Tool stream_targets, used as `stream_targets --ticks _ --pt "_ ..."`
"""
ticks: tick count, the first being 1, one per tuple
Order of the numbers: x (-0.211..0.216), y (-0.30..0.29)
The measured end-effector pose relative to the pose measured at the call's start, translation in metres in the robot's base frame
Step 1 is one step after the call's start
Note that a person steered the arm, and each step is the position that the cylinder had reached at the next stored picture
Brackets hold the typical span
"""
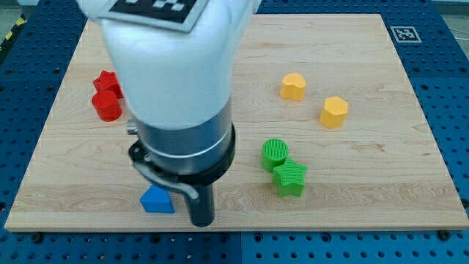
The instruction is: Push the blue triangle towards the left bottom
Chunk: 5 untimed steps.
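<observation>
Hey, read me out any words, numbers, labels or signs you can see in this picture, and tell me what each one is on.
No readable words or numbers anywhere.
Black-and-white square marker on the blue table surface, just right of the wooden board's top-right corner: a coded pattern, no text.
Black-and-white pattern on the arm's white housing: cut off by the frame, unreadable.

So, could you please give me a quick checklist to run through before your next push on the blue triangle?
1. Blue triangle in view, near the board's bottom edge: ok.
2. My tip close to it, on its right: ok.
3. Tip touching the triangle: cannot tell.
4. Board left of the triangle free of blocks: ok.
5. Room below the triangle before the edge: not ok, very little.
6. Red blocks and green star well away: ok.
</observation>
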<state>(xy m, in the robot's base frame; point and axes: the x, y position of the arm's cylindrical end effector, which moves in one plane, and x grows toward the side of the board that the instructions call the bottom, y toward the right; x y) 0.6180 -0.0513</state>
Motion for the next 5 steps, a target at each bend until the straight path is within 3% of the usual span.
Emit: stream_targets --ticks 4,5 --pt "-0.030 -0.033" --pt "-0.019 -0.049"
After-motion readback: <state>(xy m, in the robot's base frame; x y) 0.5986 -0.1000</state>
